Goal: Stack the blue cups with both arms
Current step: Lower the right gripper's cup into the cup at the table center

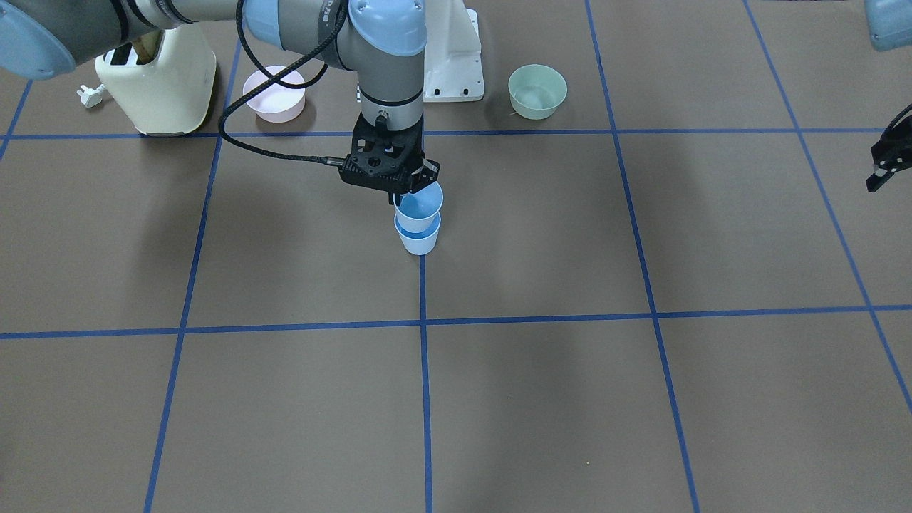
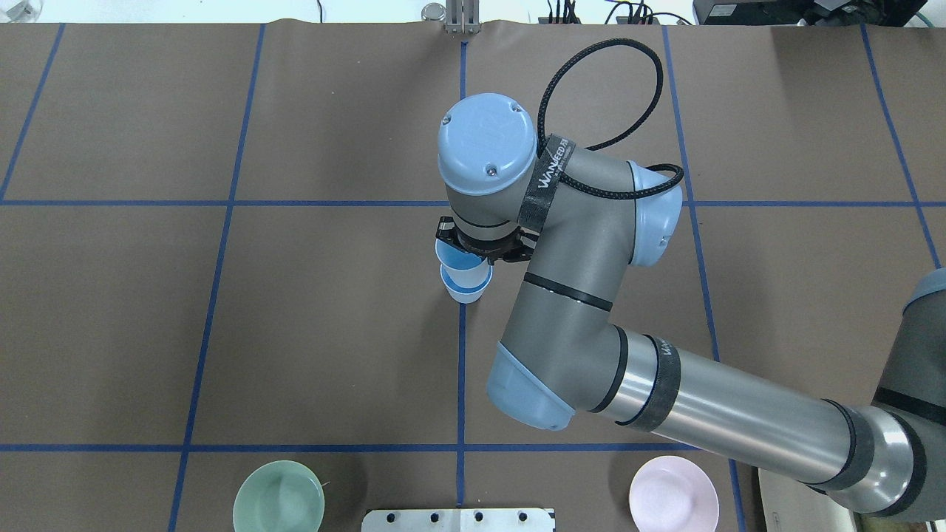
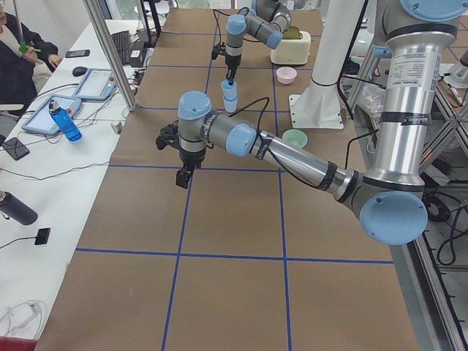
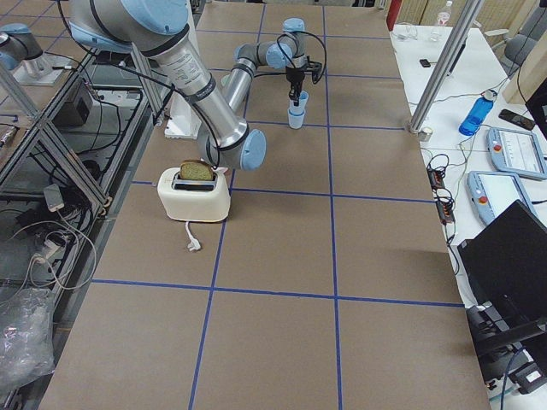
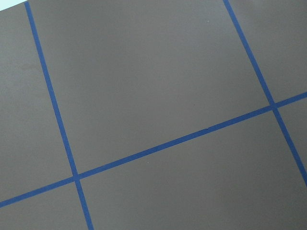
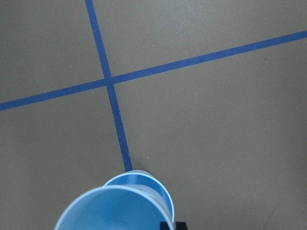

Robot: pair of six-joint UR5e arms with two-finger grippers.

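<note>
Seating step | clamped on rim of upper blue cup [image 1: 419,205] with right gripper [image 1: 403,195], body free to sink into lower blue cup [image 1: 418,239], 12 o'clock of tape cross [image 1: 425,324] | left gripper [image 1: 888,161] at 3 o'clock, clear of stack; jaw state unreadable

The table [image 1: 641,399] carries a brown matte covering, divided into large rectangles by blue tape lines [image 1: 425,399]. Lighting is even and diffuse, and shadows on the covering are soft. A white side desk [image 3: 66,183] stands just beside the table's long edge on the operators' side, with an aluminium post [image 3: 110,51] between the two. On the desk lie teach pendants [image 4: 517,152] and a blue bottle [image 3: 64,122]. A metal frame rack [image 4: 51,145] with loose cables stands behind the table.
</note>
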